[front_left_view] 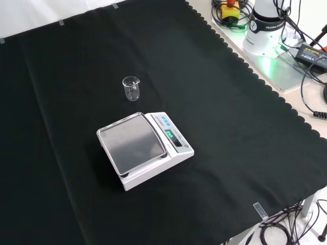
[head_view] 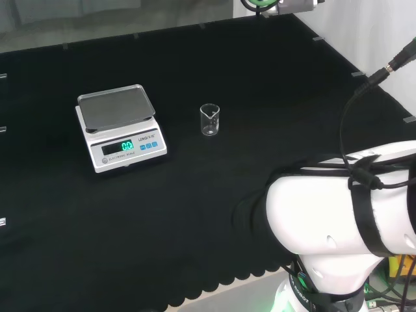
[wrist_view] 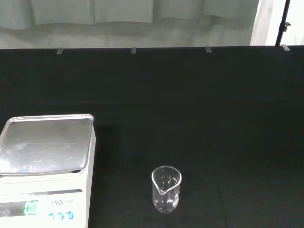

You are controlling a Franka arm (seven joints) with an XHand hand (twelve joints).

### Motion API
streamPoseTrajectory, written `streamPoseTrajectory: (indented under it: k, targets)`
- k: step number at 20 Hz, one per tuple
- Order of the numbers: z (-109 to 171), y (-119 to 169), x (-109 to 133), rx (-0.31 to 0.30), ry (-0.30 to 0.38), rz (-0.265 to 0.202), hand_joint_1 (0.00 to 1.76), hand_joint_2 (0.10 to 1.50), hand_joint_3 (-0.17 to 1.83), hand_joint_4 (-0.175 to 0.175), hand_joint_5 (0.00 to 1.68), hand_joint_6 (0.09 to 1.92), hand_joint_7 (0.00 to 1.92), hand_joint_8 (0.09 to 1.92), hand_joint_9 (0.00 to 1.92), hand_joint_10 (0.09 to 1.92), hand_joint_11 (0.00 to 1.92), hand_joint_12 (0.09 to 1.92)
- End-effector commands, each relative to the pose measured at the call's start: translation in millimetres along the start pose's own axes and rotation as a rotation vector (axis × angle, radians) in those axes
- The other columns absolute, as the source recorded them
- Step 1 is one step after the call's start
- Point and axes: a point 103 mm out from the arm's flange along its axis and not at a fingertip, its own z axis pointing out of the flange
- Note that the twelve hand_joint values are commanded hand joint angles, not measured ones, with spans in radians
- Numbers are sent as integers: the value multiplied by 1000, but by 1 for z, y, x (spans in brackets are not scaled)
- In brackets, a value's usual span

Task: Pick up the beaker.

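A small clear glass beaker (head_view: 209,120) with a pouring spout stands upright on the black cloth (head_view: 214,208), apart from everything else. In the head view it sits just right of the white digital kitchen scale with a grey metal weighing plate (head_view: 121,127); in the front view the beaker (front_left_view: 131,88) stands farther off than the scale (front_left_view: 144,148), a little to its left. The two are near but not touching. The beaker looks empty, though clear glass against black cloth makes that hard to be sure of. Nothing stands between it and the open cloth around it.

The scale's display glows green and a row of small blue buttons sits beside it; there is print on the front panel, too small to make out. The weighing plate is bare.

In the head view a big white arm link (head_view: 338,208) with black cables strapped along it stands at the near right. Whether the hand is open or closed cannot be told from these views.

The black cloth has a scalloped edge, seen along its right side in the front view, and is fixed with pieces of grey tape at its far border. Beyond that edge lie a grey base plate (front_left_view: 283,69) lit green, cables, and a black power adapter (front_left_view: 312,52). In the wrist view pale curtains (wrist_view: 128,19) hang behind the bench.
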Motion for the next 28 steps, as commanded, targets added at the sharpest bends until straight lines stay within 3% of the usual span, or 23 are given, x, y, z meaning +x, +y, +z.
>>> streamPoseTrajectory:
  k: [1, 5, 10, 18, 19, 22, 28]
  targets:
    - [0, 1, 0, -8, -9, 0, 287, 787, 238, -36, 48, 110, 80, 387, 302, 87, 170, 1307]
    - [2, 4, 0, 2, -2, -4, 224, 805, 218, -26, 2, 87, 3, 292, 163, 87, 8, 1411]
    - [17, 23, 0, 16, 17, -24, 220, 809, 212, -26, 0, 87, 0, 289, 162, 87, 0, 1420]
    - [40, 47, 23, -6, 54, -77, 224, 823, 183, -33, 0, 87, 0, 378, 186, 87, 0, 1449]
    - [44, 50, 23, -1, 62, -82, 225, 837, 154, -35, 0, 87, 0, 398, 166, 120, 0, 1457]
    - [57, 61, 18, 7, 85, -94, 229, 865, 92, -37, 0, 87, 0, 445, 27, 515, 0, 1477]
    - [87, 82, 10, 23, 136, -117, 241, 872, 74, -42, 20, 87, 0, 512, 0, 650, 10, 1488]
